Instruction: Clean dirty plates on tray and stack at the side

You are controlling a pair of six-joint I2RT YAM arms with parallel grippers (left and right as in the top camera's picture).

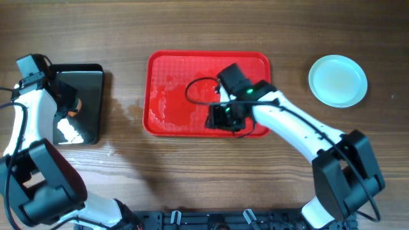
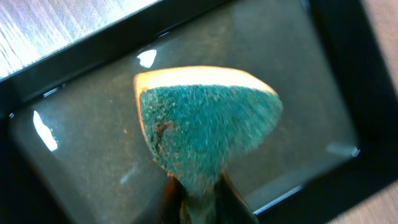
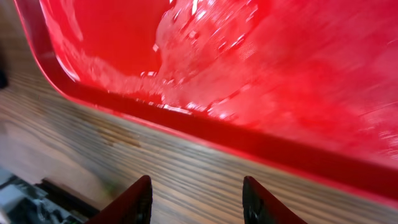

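Centrally on the wooden table (image 1: 192,179) lies the red tray (image 1: 192,70), its floor bare of plates and glistening with a watery film, thickest toward its left half. A small wet patch (image 1: 131,110) darkens the wood just beside the tray's left edge.

The right gripper (image 3: 196,186) hangs over the tray's near rim, around the middle. Its two fingers (image 3: 140,196) stand apart with nothing between them, and under them is wood just outside the rim.

Well to the right of the tray, a pale round plate (image 1: 337,80) rests on the table. From above only one outline shows, so I cannot tell whether others lie beneath it.

Left of the tray, past the wet patch, sits a black tray (image 1: 89,96) holding shallow water. Above it the left gripper (image 2: 193,202) pinches the narrow end of a sponge (image 2: 205,124), green scouring face toward the wrist camera, yellow foam along its far edge.
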